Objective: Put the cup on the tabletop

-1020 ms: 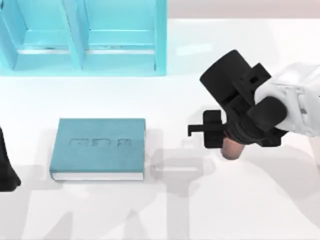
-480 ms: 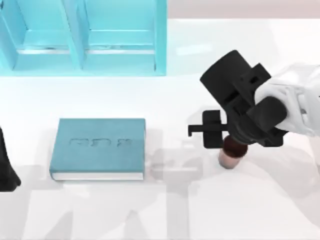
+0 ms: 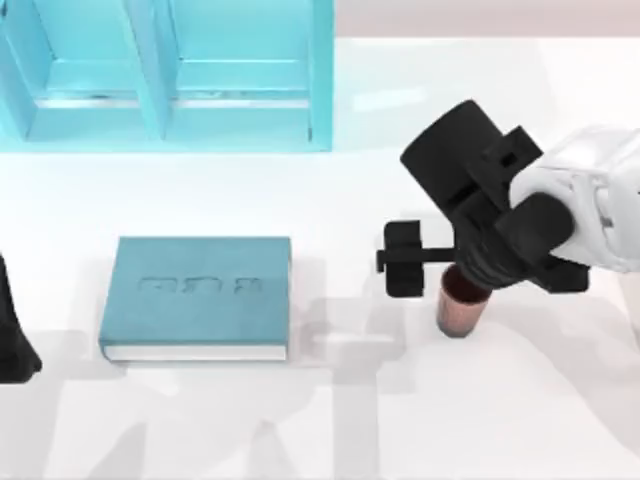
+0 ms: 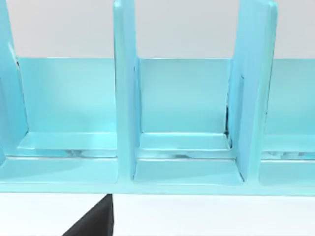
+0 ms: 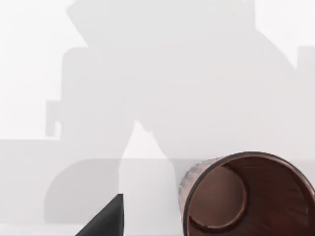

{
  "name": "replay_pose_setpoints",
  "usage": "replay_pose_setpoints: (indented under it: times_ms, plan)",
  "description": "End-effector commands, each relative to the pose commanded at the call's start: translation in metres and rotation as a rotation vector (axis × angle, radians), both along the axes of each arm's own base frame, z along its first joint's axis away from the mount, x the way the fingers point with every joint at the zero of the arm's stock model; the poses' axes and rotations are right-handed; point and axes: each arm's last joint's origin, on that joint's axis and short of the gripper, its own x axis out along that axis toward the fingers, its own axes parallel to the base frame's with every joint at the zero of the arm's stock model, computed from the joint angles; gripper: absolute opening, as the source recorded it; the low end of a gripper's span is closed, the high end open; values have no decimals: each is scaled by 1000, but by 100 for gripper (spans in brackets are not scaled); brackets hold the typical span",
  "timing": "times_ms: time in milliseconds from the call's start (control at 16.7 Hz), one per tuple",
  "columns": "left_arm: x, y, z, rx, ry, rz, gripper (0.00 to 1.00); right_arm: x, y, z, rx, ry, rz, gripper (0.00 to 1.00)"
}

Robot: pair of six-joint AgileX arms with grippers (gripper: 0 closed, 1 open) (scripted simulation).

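- Small reddish-brown handleless tumbler-shaped cup (image 3: pixel 460 312) standing upright on the broad glossy white tabletop (image 3: pixel 330 420), right of centre in the top view, well apart from the teal hardcover book (image 3: pixel 197 295) lying flat at centre left.
- Black two-finger right gripper (image 3: pixel 460 272) poised directly above the cup, wrist angled in from the right edge of the frame; one finger block (image 3: pixel 405 258) seen standing clear of the cup's left wall, a strip of white table between them.
- From the right wrist view: dark round mouth of the cup (image 5: pixel 248 196) in sight, with a single dark fingertip (image 5: pixel 106 220) set apart from it and nothing pressing on the rim. Judged released, jaws spread, cup no longer gripped.
- Left arm (image 3: pixel 12 335) parked at the far left edge of the top view, its camera facing the light-blue shelf unit (image 4: pixel 177 123), which fills the upper left of the top view; grip state impossible to tell.
- Step in hand, by the look of it: the let-go after placement, with the cup apparently bearing its own weight on the table and the task close to complete.
- Next move likely calling for a straight lift upward, jaws kept wide, avoiding any sideways brush against the narrow tumbler that could tip it, then a retreat toward the right of the frame.
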Motion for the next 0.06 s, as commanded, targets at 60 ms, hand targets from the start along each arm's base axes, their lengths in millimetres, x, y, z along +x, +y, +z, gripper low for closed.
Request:
replay_pose_setpoints:
  times_ms: [60]
  plan:
    - [0, 0, 0, 0, 0, 0, 100, 0, 0, 0, 0, 0, 0, 100]
